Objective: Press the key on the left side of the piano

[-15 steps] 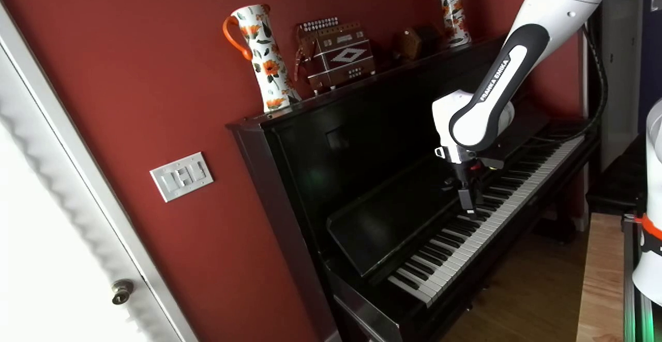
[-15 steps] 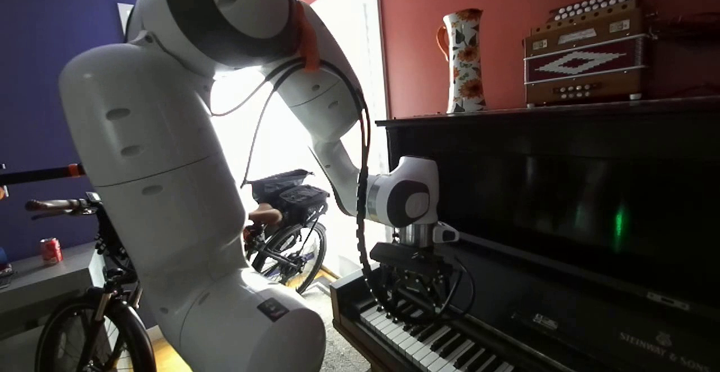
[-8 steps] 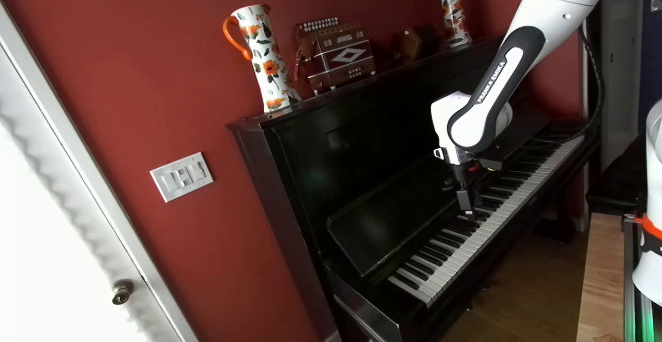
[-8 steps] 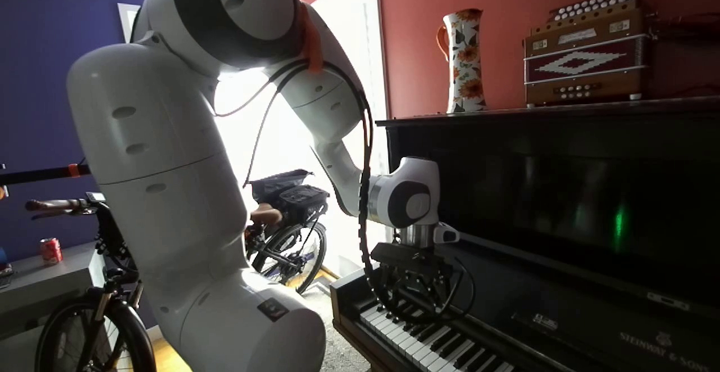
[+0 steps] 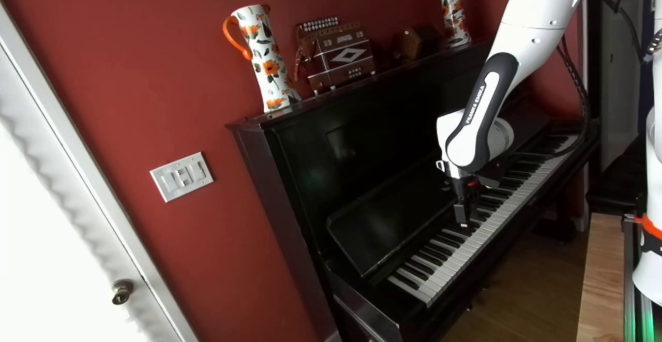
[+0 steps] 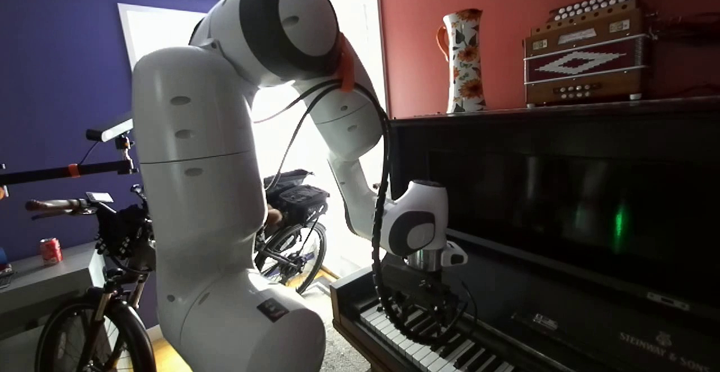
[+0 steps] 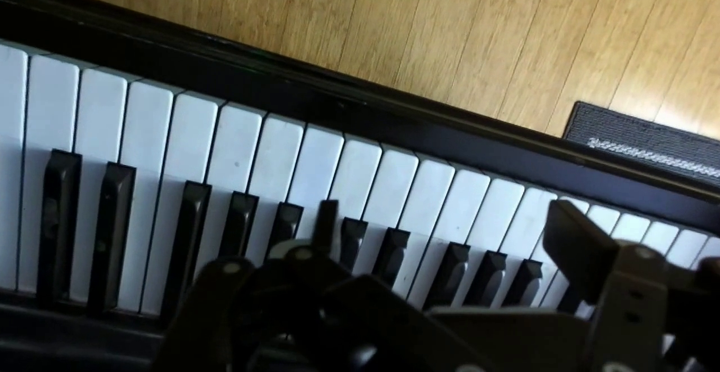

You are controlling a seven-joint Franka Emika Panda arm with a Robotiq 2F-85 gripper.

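Your gripper (image 7: 444,223) dropped a bit over the piano (image 5: 393,124), two fingers (image 7: 578,245) spread wide, nothing held; two vases (image 5: 268,60) up top.

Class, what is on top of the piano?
A floral pitcher, an accordion, an unclear brown object and a floral vase; anything directly behind the accordion is covered.

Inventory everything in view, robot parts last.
Glossy upright piano: 1, black, against red wall
Piano keys: many, white and black, in piano
Tall floral vessels: 2, white and orange, piano top
Wooden button accordion: 1, brown, between vessels
Small boxy object: 1, brown, near far vessel
Rectangular switch plate: 1, white, red wall
Knobbed door: 1, white, near switch plate
Cylindrical can: 1, red, grey surface
Bicycle: at least 1, black, background
Jointed arm: 1, mostly white
Two-fingered gripper: 1, black, open, over keys
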